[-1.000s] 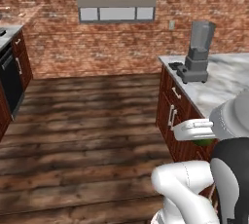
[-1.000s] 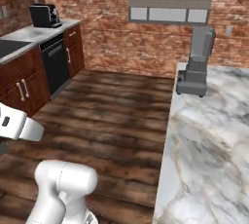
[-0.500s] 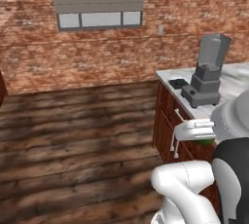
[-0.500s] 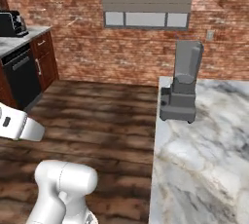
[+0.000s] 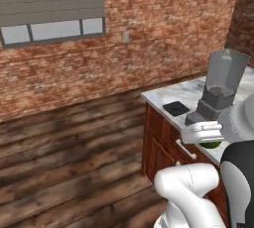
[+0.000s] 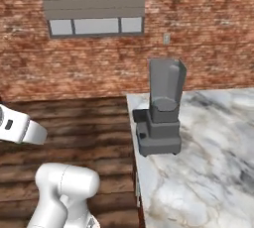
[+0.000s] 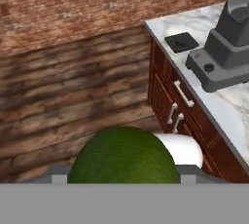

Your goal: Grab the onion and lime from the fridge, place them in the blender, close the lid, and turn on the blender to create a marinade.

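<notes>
Dark green and round, the lime (image 7: 124,156) sits clamped between the gripper (image 7: 121,172)'s fingers, its lower half cut off in the hand view; from the left base only a green sliver (image 5: 212,144) peeks below the white hand. Beyond it the blender (image 6: 162,109) stands on the marble counter (image 6: 218,162), jar open-topped, contents hard to make out. Left of it lies the black lid (image 5: 176,108), which the blender mostly hides from the right base.
</notes>
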You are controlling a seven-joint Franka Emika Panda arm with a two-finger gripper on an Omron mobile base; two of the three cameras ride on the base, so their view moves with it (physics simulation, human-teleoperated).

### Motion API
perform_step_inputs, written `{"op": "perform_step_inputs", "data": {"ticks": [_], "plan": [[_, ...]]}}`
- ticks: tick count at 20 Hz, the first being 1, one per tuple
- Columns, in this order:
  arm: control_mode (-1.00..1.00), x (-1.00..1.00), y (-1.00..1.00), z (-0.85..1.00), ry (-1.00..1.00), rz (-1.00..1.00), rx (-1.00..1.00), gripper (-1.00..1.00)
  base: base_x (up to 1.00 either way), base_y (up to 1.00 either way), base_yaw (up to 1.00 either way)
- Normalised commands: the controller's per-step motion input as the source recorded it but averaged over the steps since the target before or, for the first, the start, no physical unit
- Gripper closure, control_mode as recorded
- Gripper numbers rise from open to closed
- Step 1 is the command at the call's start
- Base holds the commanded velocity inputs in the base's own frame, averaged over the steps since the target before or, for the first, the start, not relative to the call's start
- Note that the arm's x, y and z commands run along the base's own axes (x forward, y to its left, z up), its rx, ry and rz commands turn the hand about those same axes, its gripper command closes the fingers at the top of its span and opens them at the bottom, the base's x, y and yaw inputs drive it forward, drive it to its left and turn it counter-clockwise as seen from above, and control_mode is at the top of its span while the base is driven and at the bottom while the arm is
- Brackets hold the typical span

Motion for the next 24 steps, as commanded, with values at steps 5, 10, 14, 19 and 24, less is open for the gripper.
{"op": "perform_step_inputs", "data": {"ticks": [5,10,14,19,24], "plan": [[1.00,0.00,0.00,0.00,0.00,0.00,0.00,1.00,1.00,0.53,-0.56],[1.00,0.00,0.00,0.00,0.00,0.00,0.00,1.00,0.79,0.47,-0.68],[1.00,0.00,0.00,0.00,0.00,0.00,0.00,1.00,0.23,0.16,-0.84],[1.00,0.00,0.00,0.00,0.00,0.00,0.00,1.00,0.49,0.08,-0.72],[1.00,0.00,0.00,0.00,0.00,0.00,0.00,1.00,0.45,-0.10,-0.41]]}}
